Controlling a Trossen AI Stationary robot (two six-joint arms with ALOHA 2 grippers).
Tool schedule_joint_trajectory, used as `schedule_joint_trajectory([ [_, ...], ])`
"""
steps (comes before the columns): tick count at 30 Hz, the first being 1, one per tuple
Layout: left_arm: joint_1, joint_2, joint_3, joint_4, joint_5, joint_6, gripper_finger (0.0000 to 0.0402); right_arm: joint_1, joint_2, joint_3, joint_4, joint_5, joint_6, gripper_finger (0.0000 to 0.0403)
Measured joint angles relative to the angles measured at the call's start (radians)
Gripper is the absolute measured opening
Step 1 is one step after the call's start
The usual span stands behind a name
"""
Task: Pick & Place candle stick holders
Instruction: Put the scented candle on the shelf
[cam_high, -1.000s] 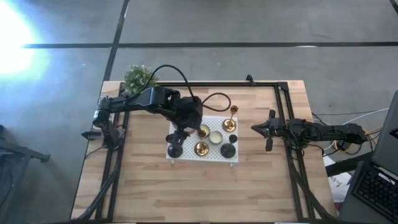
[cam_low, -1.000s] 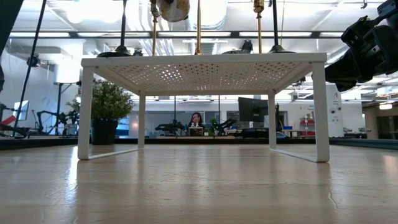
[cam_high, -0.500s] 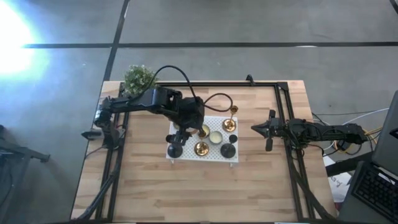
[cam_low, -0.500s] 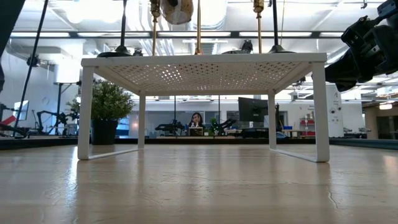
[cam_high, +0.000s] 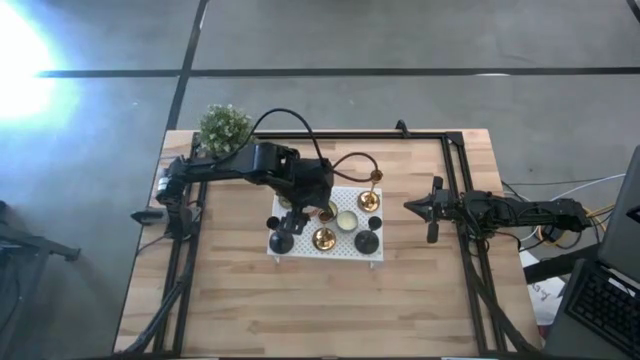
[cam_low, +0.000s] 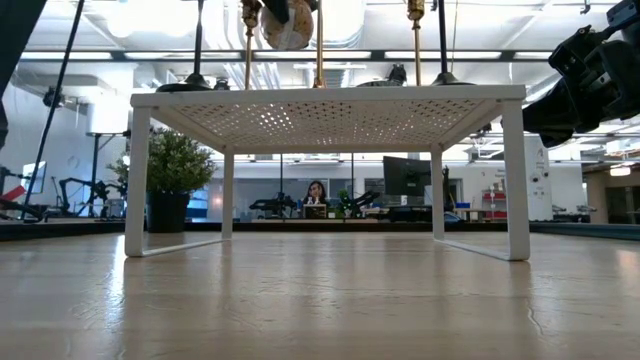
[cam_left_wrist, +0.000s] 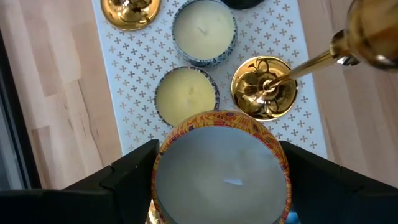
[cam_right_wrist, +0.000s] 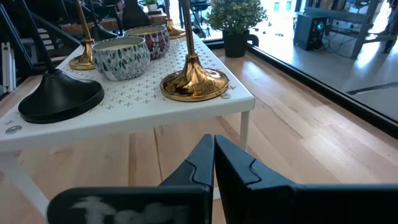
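A white perforated rack (cam_high: 345, 247) stands mid-table. On it are brass holders (cam_high: 324, 238) (cam_high: 369, 200) (cam_high: 376, 177), black holders (cam_high: 282, 240) (cam_high: 367, 241), and candle tins (cam_left_wrist: 204, 28) (cam_left_wrist: 185, 93). My left gripper (cam_high: 297, 207) hangs over the rack's far left part, holding a round candle jar (cam_left_wrist: 221, 168) with an orange-patterned rim. The jar also shows in the low view (cam_low: 287, 22), above the rack top. A brass holder (cam_left_wrist: 264, 87) stands just beyond the jar. My right gripper (cam_high: 432, 210) is shut and empty, to the right of the rack. My left gripper pinches the candle jar between its two fingers (cam_left_wrist: 134, 171), one on each opposite side of the round wall (cam_left_wrist: 163, 155). The fingers come from above, pointing down. The jar hangs upright with its wax top up, lifted clear of the rack.
A potted plant (cam_high: 222, 127) stands at the table's far left corner. A black frame rail (cam_high: 455, 180) runs along the table's right and far sides. Bare wood (cam_high: 320, 310) lies in front of the rack. A person sits far off in the room (cam_low: 316, 192).
My left gripper has gone a little toward the table's right edge and slightly down, carrying the candle jar, which stays upright and clear of the rack.
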Motion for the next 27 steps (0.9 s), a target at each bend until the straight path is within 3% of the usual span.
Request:
schedule_joint_trajectory([
  [27, 0.004, -0.008, -0.102, 0.041, 0.006, 0.001, 0.0299, 0.000, 0.000, 0.000, 0.000, 0.000, 0.000, 0.0008],
])
